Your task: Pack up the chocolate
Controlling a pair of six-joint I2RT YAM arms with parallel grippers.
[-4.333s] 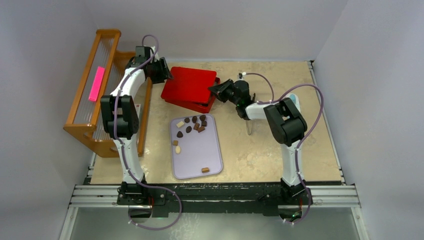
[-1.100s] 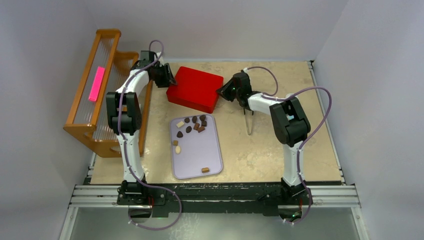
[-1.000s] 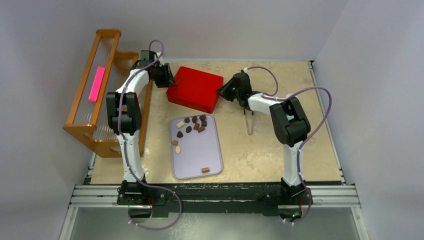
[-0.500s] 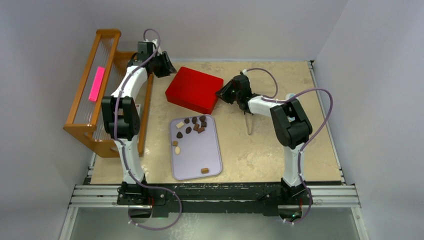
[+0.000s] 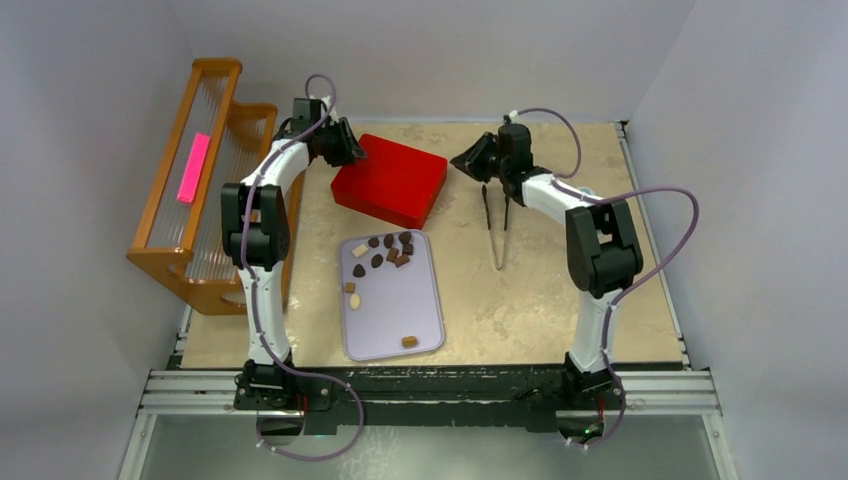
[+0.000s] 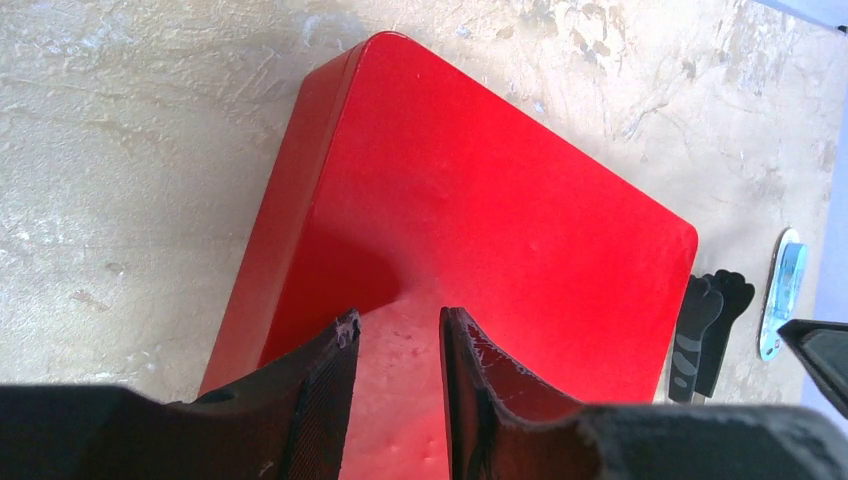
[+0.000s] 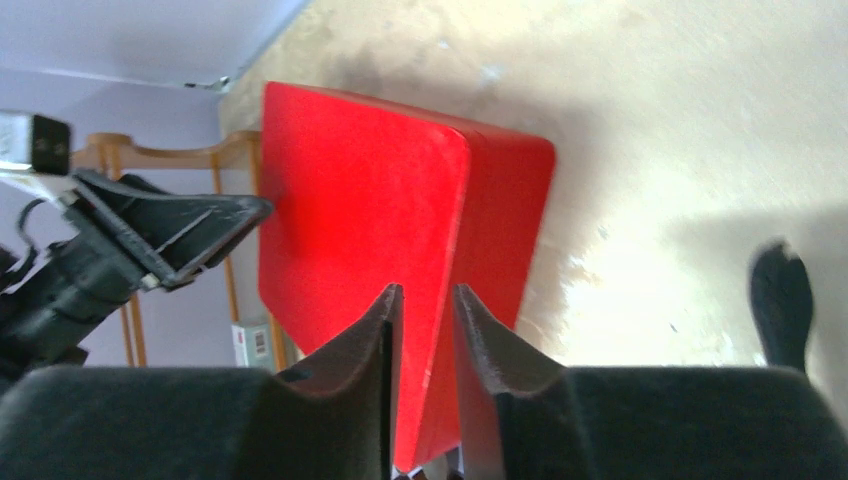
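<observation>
The chocolate (image 5: 388, 248) lies as several dark brown, light brown and cream pieces on a lilac tray (image 5: 420, 300); one light brown piece (image 5: 409, 340) sits alone near its front edge. A closed red box (image 5: 390, 183) lies behind the tray and also shows in the left wrist view (image 6: 480, 200) and the right wrist view (image 7: 360, 200). My left gripper (image 5: 350, 152) hovers over the box's far left corner, its jaws a little apart and empty (image 6: 400, 318). My right gripper (image 5: 468, 160) is off the box's right end, slightly open and empty (image 7: 425, 292).
Black tongs (image 5: 497, 225) lie on the table to the right of the box, under my right arm; they also show in the left wrist view (image 6: 708, 320). A wooden rack (image 5: 165, 215) with a pink strip (image 5: 193, 167) stands at the left edge.
The red lid, set askew on the box 4.3 s ago, now sits square and closed. My right gripper has drawn back to the right and away; my left gripper has shifted at the far left corner.
</observation>
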